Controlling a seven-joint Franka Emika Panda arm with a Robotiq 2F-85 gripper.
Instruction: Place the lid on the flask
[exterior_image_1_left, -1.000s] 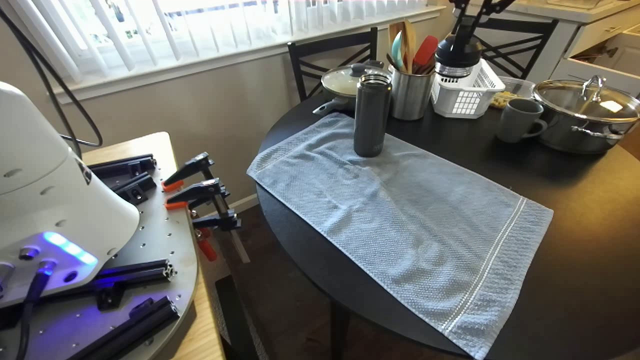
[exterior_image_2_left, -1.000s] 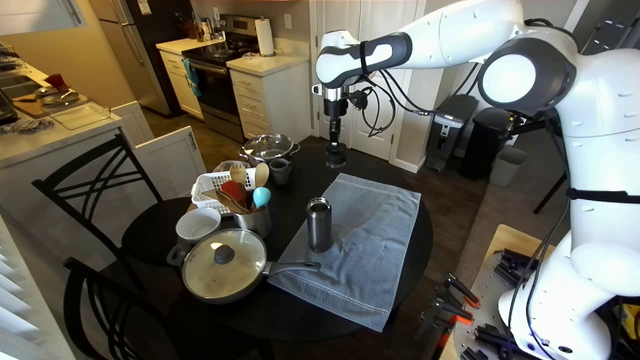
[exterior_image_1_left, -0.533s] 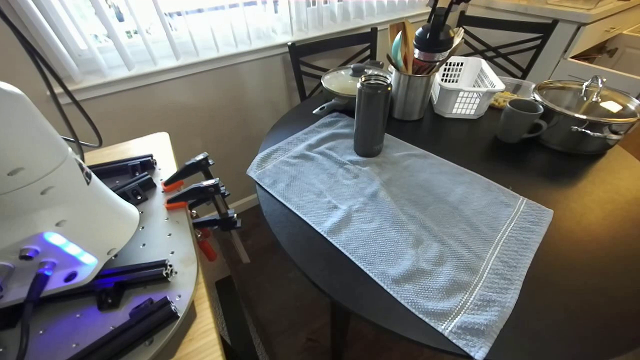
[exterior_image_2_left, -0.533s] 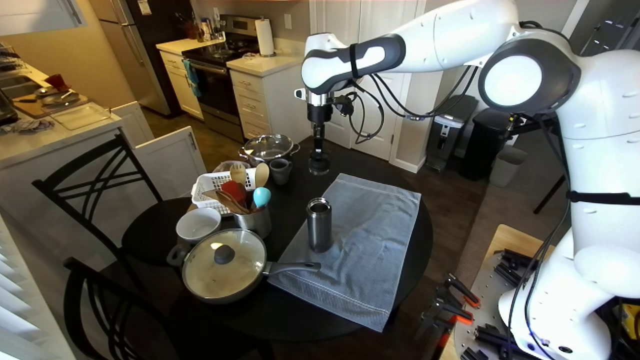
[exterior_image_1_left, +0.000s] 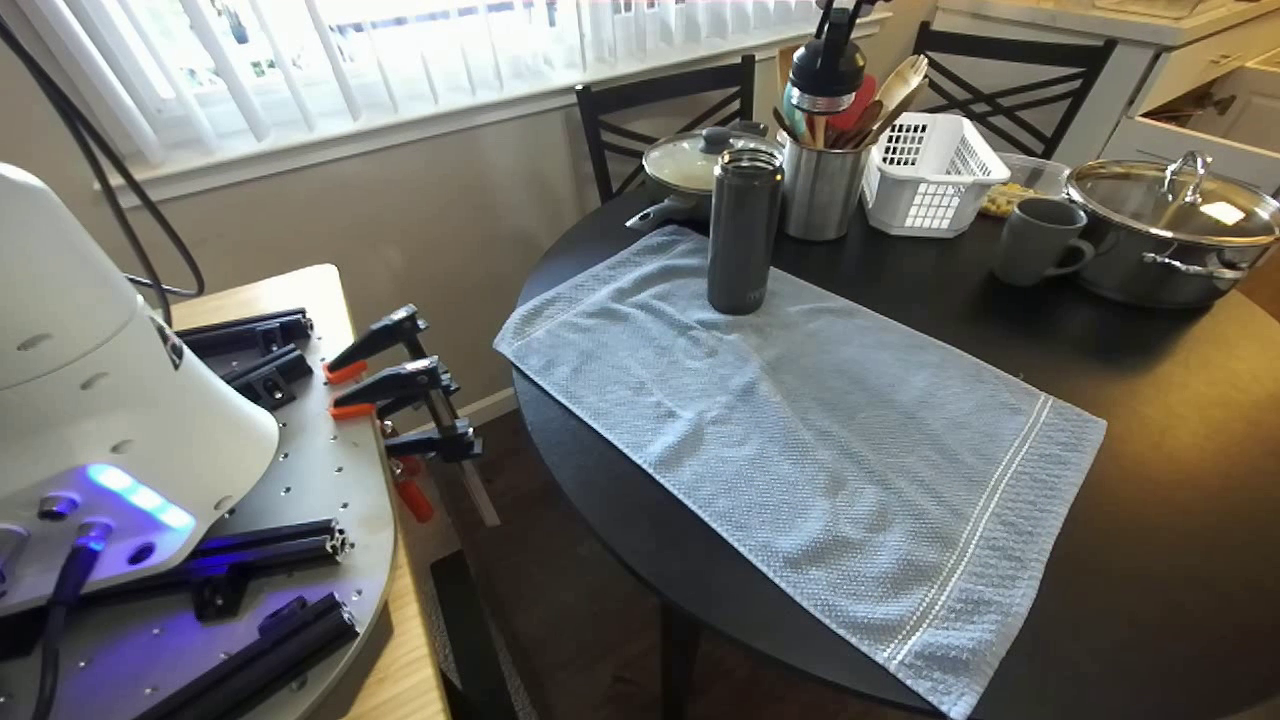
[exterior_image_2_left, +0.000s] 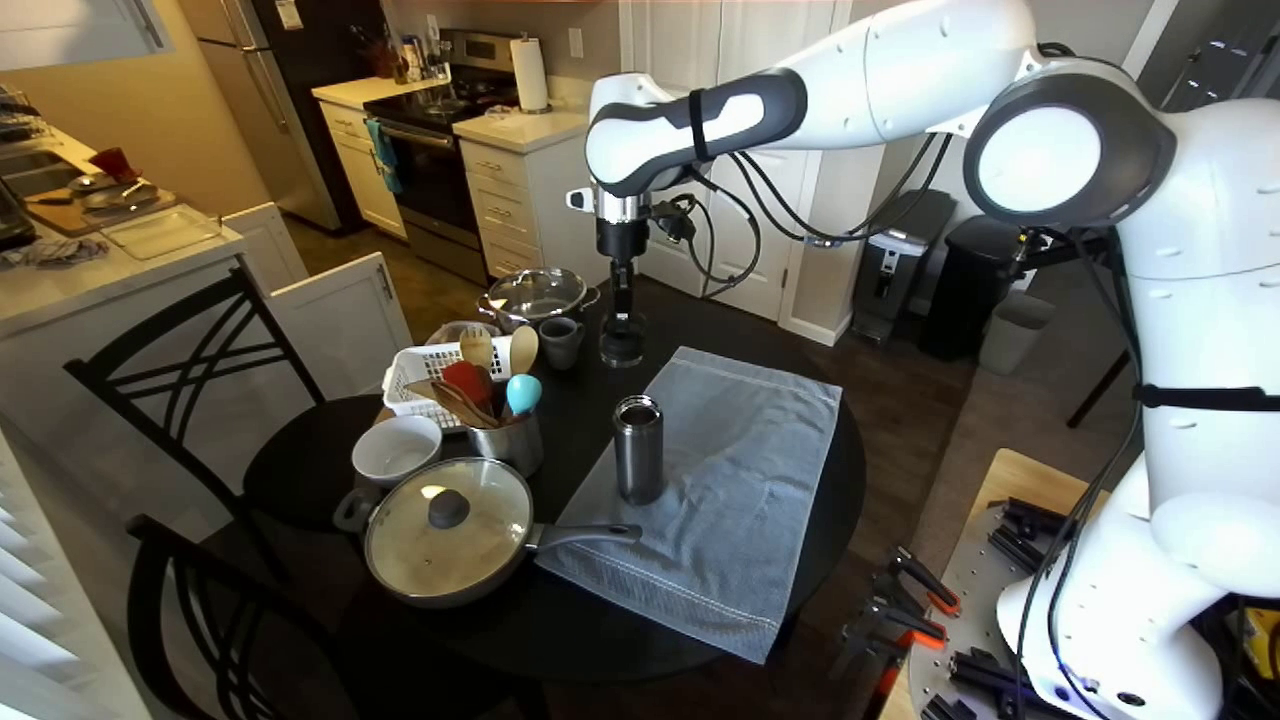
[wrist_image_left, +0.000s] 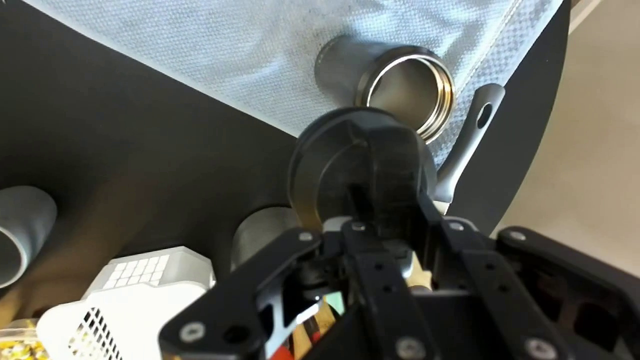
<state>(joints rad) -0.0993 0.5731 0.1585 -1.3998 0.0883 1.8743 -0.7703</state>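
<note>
We can read no words or numbers. We see faint lettering (exterior_image_1_left: 757, 296) low on the flask (exterior_image_1_left: 742, 230) and a label (exterior_image_2_left: 289, 14) on the refrigerator (exterior_image_2_left: 300, 110), both illegible.

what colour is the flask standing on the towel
The flask is dark grey; it shows best in an exterior view.

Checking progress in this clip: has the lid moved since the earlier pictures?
Yes: in an exterior view, the lid has shifted across the picture toward the flask, from overlapping the white basket to overlapping the utensils.

Flask (exterior_image_1_left: 743, 235) dark grey; lid (exterior_image_1_left: 828, 72) black; towel (exterior_image_1_left: 850, 420) blue-grey, white-striped; basket (wrist_image_left: 145, 307) white; mug (exterior_image_1_left: 1035, 245) grey.
</note>
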